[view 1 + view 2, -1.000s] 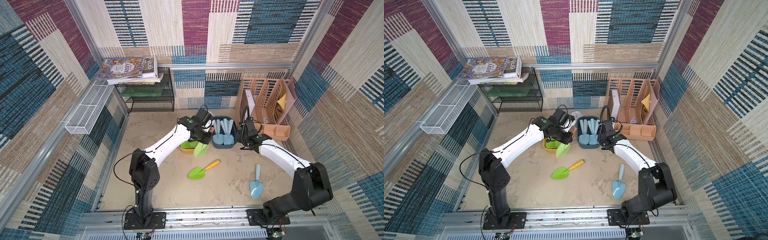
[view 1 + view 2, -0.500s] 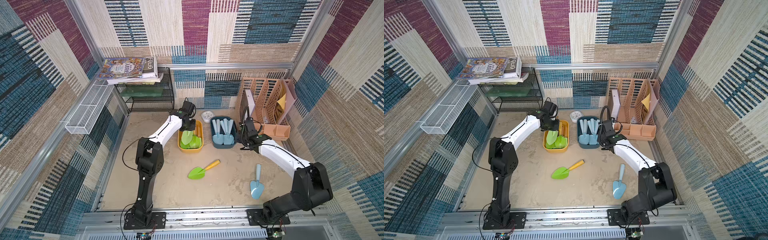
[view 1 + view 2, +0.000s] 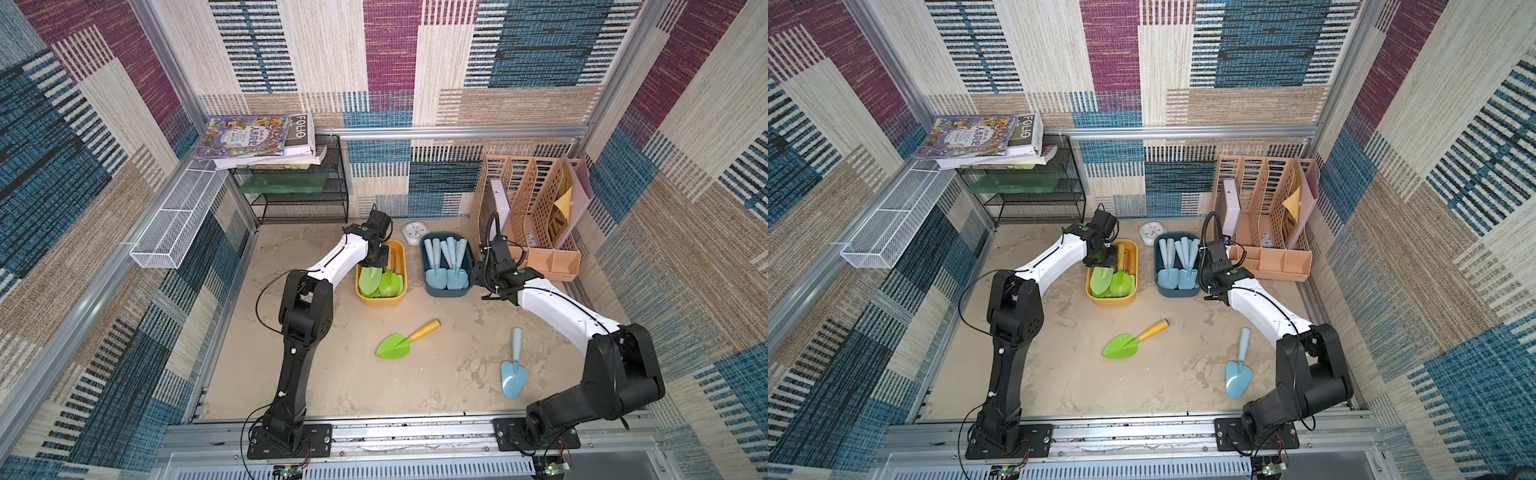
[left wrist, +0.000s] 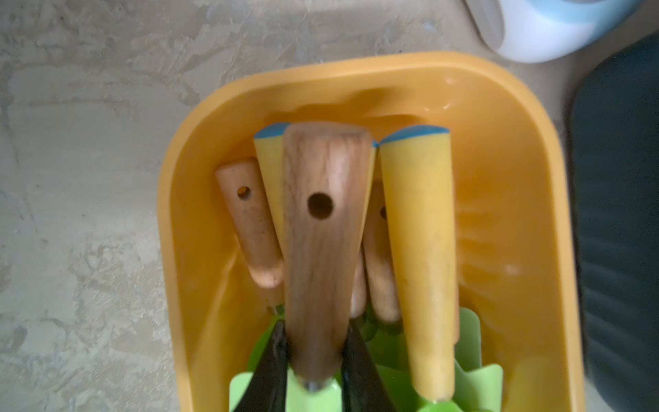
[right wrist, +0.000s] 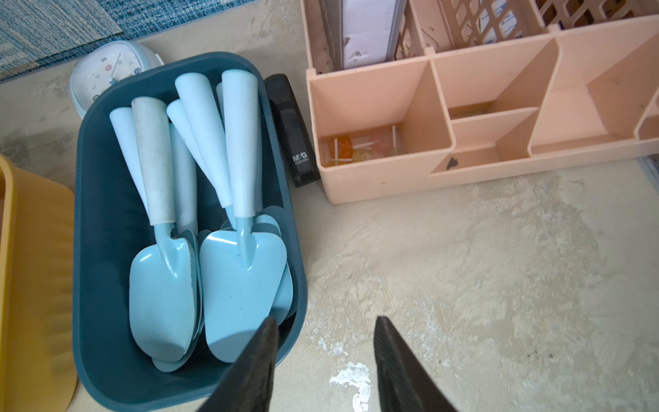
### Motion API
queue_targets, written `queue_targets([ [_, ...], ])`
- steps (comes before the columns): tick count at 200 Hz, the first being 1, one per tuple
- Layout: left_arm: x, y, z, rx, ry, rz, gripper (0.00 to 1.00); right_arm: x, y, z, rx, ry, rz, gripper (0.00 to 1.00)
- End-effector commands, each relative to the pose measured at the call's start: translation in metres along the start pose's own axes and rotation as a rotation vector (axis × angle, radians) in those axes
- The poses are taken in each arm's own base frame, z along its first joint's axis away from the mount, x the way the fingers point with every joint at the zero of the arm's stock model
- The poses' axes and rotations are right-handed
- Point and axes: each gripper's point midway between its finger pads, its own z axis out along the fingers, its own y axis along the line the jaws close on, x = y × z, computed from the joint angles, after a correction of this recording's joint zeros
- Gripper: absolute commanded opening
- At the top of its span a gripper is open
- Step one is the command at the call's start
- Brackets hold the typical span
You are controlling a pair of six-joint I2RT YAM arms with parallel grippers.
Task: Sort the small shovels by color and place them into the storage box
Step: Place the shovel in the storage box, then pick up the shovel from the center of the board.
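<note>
Both top views: has swung left gripper [image 3: 376, 262] from mid-tabletop [image 3: 353, 395] to over yellow bin [image 3: 380, 300] within the second; one more green nearly sorted. Leaves yellow-handled green trowel [image 3: 395, 347] and light blue trowel [image 3: 514, 376] loose. Left wrist: clamps tapered, grained wooden handle [image 4: 322, 232] above glossy plastic. Right wrist: holds right gripper [image 5: 324, 321] part-open, empty, beside dark blue bin [image 5: 82, 214] of smooth binned trowels [image 5: 239, 278].

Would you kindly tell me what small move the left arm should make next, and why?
Probably open the left gripper. It is shut on the wooden-handled green shovel, which hangs within the yellow box, just above the other green shovels lying there.
</note>
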Motion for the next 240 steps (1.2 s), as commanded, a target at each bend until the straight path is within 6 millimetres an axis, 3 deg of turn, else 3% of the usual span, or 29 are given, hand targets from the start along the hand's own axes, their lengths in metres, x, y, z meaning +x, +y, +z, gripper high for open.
queue_targets([
  [1, 0.002, -0.005, -0.006, 0.03, 0.003, -0.029, 0.26, 0.007, -0.01, 0.0, 0.025, 0.018, 0.033, 0.48],
  [42, 0.001, -0.01, -0.036, 0.066, -0.025, -0.06, 0.43, 0.02, -0.038, 0.003, 0.074, 0.05, 0.129, 0.5],
  [73, -0.001, -0.018, -0.074, 0.117, -0.076, -0.077, 0.46, 0.047, -0.08, 0.009, 0.18, 0.144, 0.24, 0.54],
  [108, 0.024, -0.022, -0.094, 0.177, -0.092, -0.136, 0.46, 0.086, -0.12, 0.013, 0.213, 0.254, 0.394, 0.56],
  [160, 0.057, -0.018, -0.09, 0.178, -0.057, -0.156, 0.46, 0.118, -0.125, 0.005, 0.177, 0.349, 0.386, 0.55],
  [198, 0.058, -0.018, -0.089, 0.177, -0.051, -0.153, 0.46, 0.149, -0.128, -0.005, 0.177, 0.426, 0.375, 0.54],
  [240, 0.059, -0.022, -0.086, 0.19, -0.04, -0.149, 0.46, 0.168, -0.125, -0.008, 0.171, 0.47, 0.383, 0.53],
])
